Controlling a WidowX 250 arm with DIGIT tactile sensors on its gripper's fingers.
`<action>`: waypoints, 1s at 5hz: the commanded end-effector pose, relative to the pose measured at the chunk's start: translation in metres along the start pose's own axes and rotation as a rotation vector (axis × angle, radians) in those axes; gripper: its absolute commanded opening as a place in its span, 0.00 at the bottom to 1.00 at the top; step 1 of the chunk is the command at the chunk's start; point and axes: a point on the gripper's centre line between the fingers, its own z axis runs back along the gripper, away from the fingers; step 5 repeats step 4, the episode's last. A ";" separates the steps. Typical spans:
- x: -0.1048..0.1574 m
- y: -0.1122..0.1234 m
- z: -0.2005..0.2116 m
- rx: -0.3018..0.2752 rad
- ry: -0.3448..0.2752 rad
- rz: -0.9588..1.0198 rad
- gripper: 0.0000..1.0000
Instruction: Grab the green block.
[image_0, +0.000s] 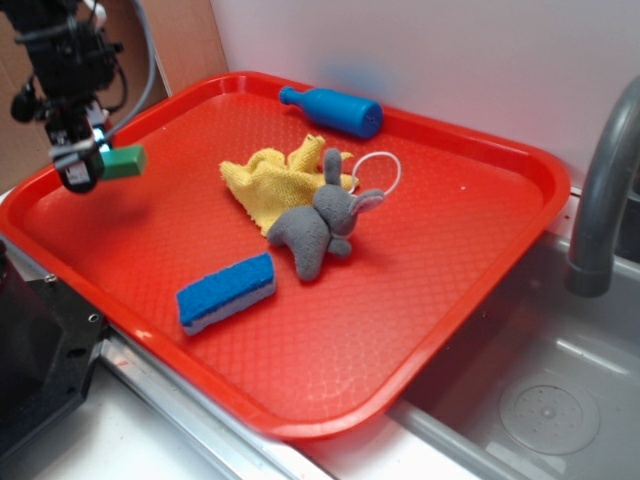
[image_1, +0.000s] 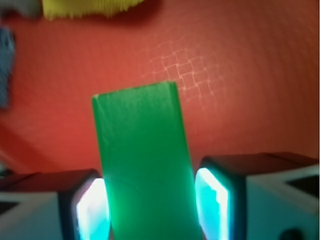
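Observation:
The green block (image_0: 124, 162) is held in the air above the left side of the red tray (image_0: 430, 250), with my gripper (image_0: 85, 165) shut on one end of it. In the wrist view the green block (image_1: 142, 160) fills the space between the two pads, sticking out forward over the tray (image_1: 240, 75). The left pad (image_1: 92, 210) and the right pad (image_1: 212, 200) sit against its sides, with my gripper (image_1: 152, 200) closed round it.
On the tray lie a blue sponge (image_0: 227, 291) with a white underside, a yellow cloth (image_0: 270, 175), a grey stuffed animal (image_0: 320, 225) and a blue bottle (image_0: 333, 108). A grey faucet (image_0: 600, 200) and a sink (image_0: 540, 400) are at the right.

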 end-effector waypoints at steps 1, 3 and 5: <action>0.043 -0.045 0.073 0.148 -0.033 0.494 0.00; 0.078 -0.091 0.111 0.136 -0.054 0.552 0.00; 0.085 -0.087 0.115 0.057 -0.077 0.537 0.00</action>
